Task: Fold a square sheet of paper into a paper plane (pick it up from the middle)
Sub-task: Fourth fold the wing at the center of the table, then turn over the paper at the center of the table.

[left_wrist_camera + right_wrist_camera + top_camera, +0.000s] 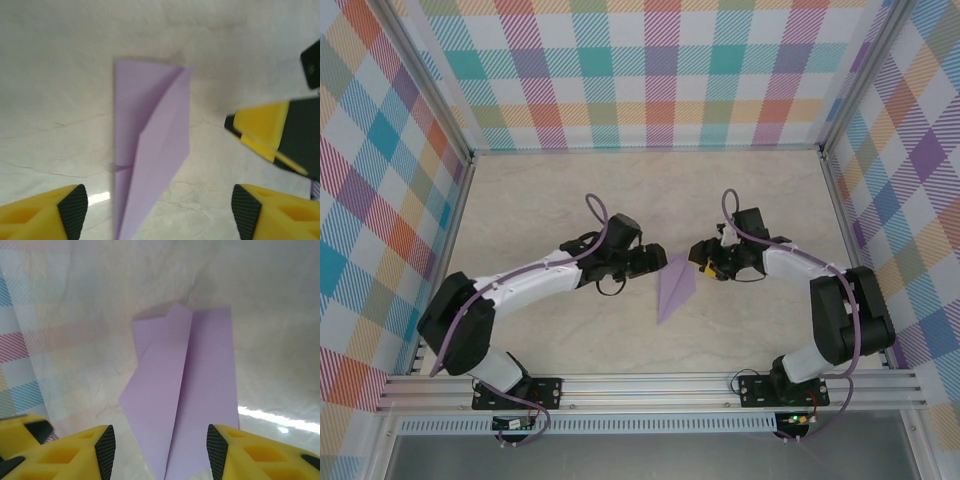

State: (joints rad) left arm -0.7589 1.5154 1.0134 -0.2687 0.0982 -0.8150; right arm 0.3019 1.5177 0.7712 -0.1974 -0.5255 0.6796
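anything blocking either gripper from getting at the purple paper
Nothing visible. The folded paper lies on the table, directly ahead of the open left gripper and the open right gripper, which face it from opposite sides.

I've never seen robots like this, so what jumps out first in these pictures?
The pointy purple paper plane lies flat in the middle of the pale table. The left gripper and the right gripper, both open, face it from either side. Bright checked walls stand all around.
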